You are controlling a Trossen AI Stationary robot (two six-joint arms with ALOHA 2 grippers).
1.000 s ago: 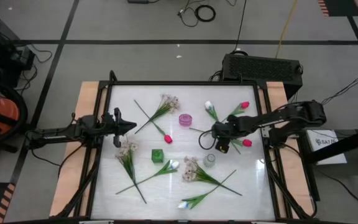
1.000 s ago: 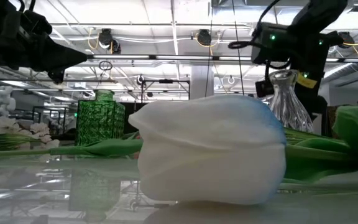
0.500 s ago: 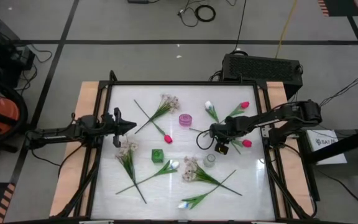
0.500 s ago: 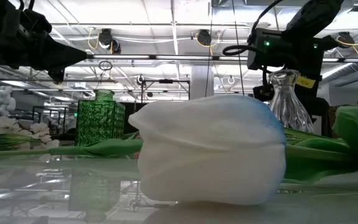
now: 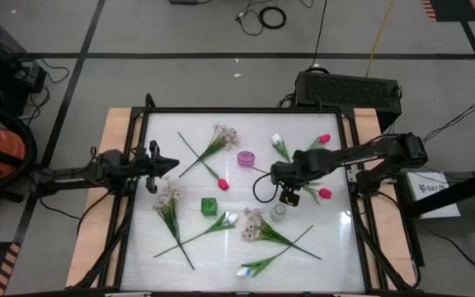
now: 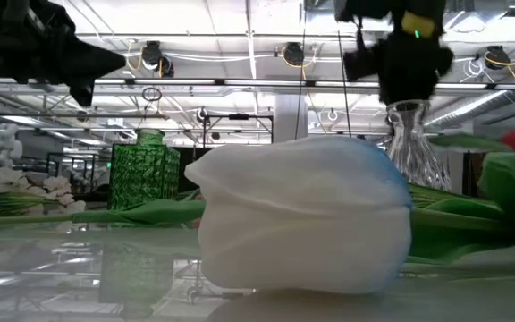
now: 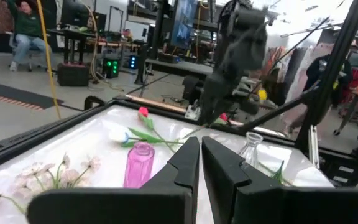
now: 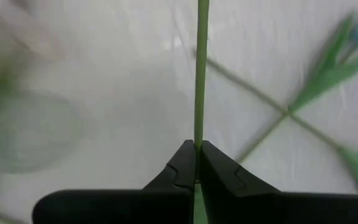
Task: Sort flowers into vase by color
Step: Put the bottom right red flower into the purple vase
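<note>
**Right jaws clamped on a tulip stem, left arm starting to rise**

Right gripper (image 8: 197,167): jaws closed tight on a thin green stem (image 8: 200,74), which runs straight out between the two fingertips. In the high view the right gripper (image 5: 280,175) sits over the middle-right part of the table (image 5: 336,247), and the held pink-red tulip (image 5: 326,194) trails off toward the right edge, its head beside the arm. The clear glass vase (image 5: 278,212) stands just in front of the gripper, the pink vase (image 5: 246,158) just behind and to its left. The low view shows the clear glass vase (image 6: 409,143) with the dark gripper body directly above its neck.

Left gripper (image 7: 200,163): jaws nearly touching, nothing between them. In the high view the left gripper (image 5: 162,162) hovers at the table's left side, well apart from the right arm.

Other flowers lie flat on the table:
- a second pink-red tulip (image 5: 323,139) and a white tulip (image 5: 276,140) near the back right;
- a pink-red tulip (image 5: 223,185) near the centre;
- cream sprays at back centre (image 5: 224,135), left (image 5: 169,195) and front centre (image 5: 252,221);
- a white tulip (image 5: 230,219) just beside the green vase (image 5: 209,205);
- another white tulip (image 5: 244,271) at the front edge, which fills the low view (image 6: 302,215).
</note>
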